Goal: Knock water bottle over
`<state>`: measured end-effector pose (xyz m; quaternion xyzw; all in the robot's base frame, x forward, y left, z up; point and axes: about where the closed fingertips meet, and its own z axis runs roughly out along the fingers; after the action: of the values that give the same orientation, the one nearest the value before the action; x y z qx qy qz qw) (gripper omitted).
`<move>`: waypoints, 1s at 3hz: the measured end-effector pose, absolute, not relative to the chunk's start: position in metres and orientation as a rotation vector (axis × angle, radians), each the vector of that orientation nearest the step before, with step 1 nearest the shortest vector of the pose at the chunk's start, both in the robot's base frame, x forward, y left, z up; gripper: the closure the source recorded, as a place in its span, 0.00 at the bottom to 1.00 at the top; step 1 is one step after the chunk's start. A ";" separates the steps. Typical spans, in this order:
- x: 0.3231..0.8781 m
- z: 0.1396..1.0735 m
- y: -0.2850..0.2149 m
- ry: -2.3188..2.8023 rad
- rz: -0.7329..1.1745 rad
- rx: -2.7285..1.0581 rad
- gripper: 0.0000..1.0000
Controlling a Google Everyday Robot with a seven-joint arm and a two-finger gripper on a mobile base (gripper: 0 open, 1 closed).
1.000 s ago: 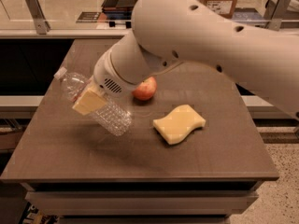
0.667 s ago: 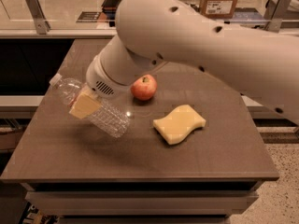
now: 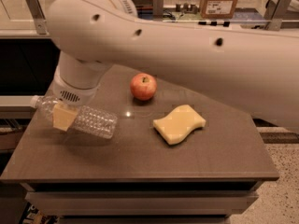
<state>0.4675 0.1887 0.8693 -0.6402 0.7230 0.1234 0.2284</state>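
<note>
The arm [image 3: 187,45] runs off the right edge and hides the bench's [image 3: 140,157] far corner. The tool [image 3: 64,116], at the bench's left, covers part of the water bottle [image 3: 93,121].

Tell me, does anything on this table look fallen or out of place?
No: the pincer holds the water bottle on its side near the left edge of the table, cap pointing left. The pincer is at the bottle's neck end. The apple and the yellow sponge look normal.
</note>
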 end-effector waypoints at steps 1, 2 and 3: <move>0.468 0.854 0.210 2.006 0.272 -1.837 1.00; 0.468 0.844 0.224 1.996 0.260 -1.871 1.00; 0.468 0.834 0.240 1.964 0.287 -1.883 1.00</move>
<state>0.4682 0.2396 0.8336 -0.6742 0.7031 0.1027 0.2013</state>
